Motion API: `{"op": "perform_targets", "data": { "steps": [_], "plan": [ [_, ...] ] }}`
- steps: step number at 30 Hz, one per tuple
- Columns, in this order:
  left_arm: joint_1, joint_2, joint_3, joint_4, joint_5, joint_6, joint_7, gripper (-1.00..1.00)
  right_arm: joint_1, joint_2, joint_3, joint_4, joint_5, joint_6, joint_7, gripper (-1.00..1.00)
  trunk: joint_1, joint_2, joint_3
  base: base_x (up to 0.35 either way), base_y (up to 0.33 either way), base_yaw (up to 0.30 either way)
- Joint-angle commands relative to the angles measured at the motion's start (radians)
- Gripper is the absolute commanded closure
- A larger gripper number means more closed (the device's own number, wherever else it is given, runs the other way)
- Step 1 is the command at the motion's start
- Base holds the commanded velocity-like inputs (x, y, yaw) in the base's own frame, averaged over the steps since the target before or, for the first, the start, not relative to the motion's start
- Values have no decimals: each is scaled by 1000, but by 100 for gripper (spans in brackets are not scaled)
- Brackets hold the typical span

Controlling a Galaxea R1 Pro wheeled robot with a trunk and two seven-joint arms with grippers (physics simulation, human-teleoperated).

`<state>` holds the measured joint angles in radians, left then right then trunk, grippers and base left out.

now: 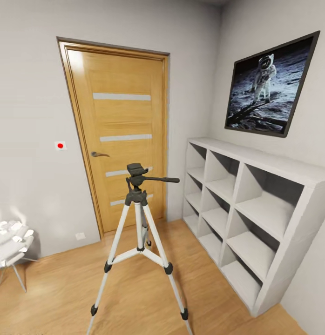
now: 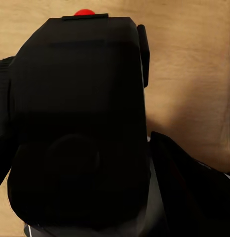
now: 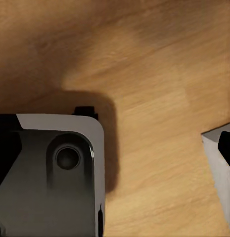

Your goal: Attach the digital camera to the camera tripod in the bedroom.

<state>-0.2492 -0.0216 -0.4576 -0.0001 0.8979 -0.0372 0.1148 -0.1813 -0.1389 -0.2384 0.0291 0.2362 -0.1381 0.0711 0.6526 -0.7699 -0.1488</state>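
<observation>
- Your head camera looks into the bedroom: the camera tripod stands upright on the light wood floor, in the middle of the view, its three silver-white legs spread.
- The tripod's dark grey head is bare on top, and its long pan handle points toward the white cube shelves.
- Behind the tripod is the closed wooden door; a small white plate with a red dot sits on the wall beside the door.
- The shelves stand against the right-hand wall, under the astronaut picture.
- A white floor lamp shows at the left edge of the head view, well apart from the tripod.
- In your left wrist view the digital camera sits right up against the lens as a big black block, its red dot at the far end, with wood floor beyond it.
- Dark finger parts lie beside the camera body, so your left gripper appears to be holding it, though the contact itself is too dark to make out.
- Your right wrist view looks down at the wood floor, with a grey and black robot part in the foreground and a grey corner at the edge.
- You cannot tell how the right jaws stand.
</observation>
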Motion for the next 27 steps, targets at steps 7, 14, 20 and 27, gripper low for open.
{"op": "perform_targets", "data": {
  "steps": [7,14,20,27],
  "plan": [
    [-1,0,-9,0,5,-5,5,100,-1,-1,-9,3,8,-5,3,-100,1,-1,-1,207,-144,279],
    [-1,0,-9,0,5,-8,5,100,-1,-1,-9,3,8,-6,3,-100,1,-1,-1,29,-18,279],
    [-1,0,-9,0,4,-9,5,100,-1,-1,-9,3,8,-5,3,-100,1,-1,-1,3,-2,279],
    [-1,-2,-9,0,4,-7,5,100,-1,-1,-9,3,7,-5,3,-100,1,-1,-1,0,-69,202]
  ]
}}
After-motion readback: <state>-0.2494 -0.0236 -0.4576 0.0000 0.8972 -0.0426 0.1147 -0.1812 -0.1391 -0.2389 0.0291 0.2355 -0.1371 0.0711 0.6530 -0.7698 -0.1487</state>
